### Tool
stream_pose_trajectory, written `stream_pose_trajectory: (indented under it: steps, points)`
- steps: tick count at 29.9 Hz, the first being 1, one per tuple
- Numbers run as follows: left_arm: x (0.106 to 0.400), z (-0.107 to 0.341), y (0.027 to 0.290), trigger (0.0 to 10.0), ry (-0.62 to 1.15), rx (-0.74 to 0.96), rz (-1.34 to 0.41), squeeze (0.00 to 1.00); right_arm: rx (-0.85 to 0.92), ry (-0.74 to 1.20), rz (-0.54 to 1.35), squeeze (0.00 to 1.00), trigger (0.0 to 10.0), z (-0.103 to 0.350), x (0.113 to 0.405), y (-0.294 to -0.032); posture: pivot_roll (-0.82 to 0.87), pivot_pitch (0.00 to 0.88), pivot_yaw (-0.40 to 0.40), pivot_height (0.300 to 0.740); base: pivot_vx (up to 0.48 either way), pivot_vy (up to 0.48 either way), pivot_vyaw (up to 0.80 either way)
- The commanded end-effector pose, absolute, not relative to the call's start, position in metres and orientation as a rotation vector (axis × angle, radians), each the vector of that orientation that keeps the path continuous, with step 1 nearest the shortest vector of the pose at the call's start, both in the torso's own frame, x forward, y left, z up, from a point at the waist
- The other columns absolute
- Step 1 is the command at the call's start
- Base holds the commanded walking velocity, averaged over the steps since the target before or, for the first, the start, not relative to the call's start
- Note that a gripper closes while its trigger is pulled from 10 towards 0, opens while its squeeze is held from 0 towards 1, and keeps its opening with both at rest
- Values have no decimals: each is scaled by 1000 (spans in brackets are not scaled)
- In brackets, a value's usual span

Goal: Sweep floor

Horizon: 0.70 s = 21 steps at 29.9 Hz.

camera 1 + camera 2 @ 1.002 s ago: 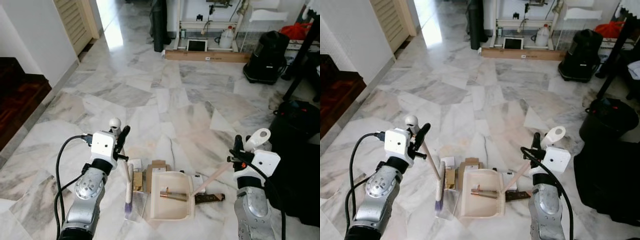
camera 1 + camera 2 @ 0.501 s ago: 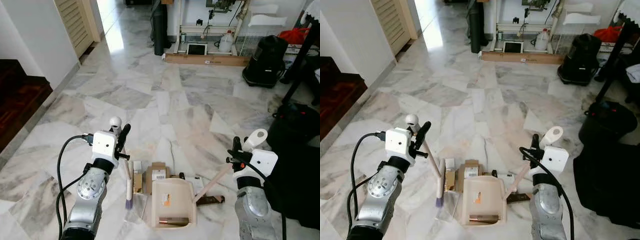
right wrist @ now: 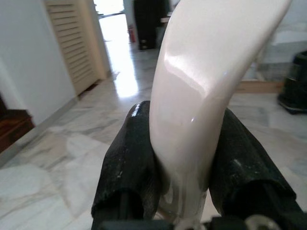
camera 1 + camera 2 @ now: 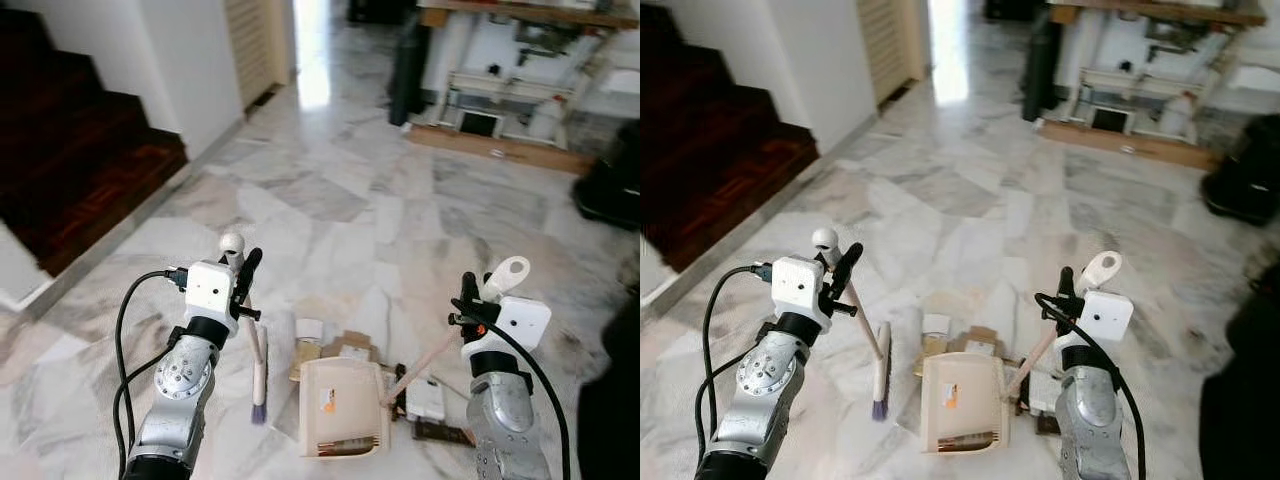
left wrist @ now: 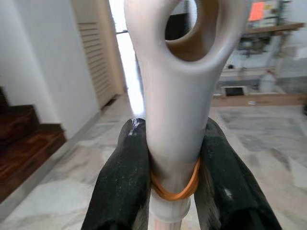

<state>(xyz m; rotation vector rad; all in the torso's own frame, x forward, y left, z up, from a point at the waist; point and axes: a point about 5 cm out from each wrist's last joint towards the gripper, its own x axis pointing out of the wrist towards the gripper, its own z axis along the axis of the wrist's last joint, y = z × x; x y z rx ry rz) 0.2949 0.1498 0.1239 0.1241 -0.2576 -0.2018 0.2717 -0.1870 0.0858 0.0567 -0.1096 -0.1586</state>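
Left eye view has both silver arms bent up in front of the robot, forearms rising from the lower edge and wrists cocked forward over the marble floor (image 4: pixel 340 215). The left gripper (image 5: pixel 175 158) is raised at about the height of the right one, its two black fingers (image 5: pixel 122 182) pinching the pale handle of the broom (image 4: pixel 258 362) just below the looped end, where an orange rubber band circles the shaft. From there the broom slants down and toward the middle, its dark bristles touching the floor just left of the dustpan (image 4: pixel 343 407). The right gripper (image 3: pixel 180 158) stands upright on its arm, fingers clamped on the cream handle of the dustpan; that handle slopes down and leftward to the pan, which is held tilted off the floor between the two arms. Small cardboard pieces (image 4: pixel 345 347) and a white packet (image 4: pixel 426 398) lie around the pan, just beside it. Dark wooden stairs (image 4: pixel 70 150) rise at far left.
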Motion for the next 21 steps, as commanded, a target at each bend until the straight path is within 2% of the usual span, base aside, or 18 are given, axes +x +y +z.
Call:
stream_pose_trajectory:
  steps: [1, 21]
  points:
    - [296, 135, 152, 10000, -308, 129, -195, 0, 69, -177, -151, 0, 10000, 102, 276, -185, 42, 0, 38, 740, 0, 0, 750]
    - [294, 133, 156, 10000, -284, 136, -190, 0, 79, -167, -156, 0, 10000, 101, 278, -182, 53, 31, 47, 740, 0, 0, 748]
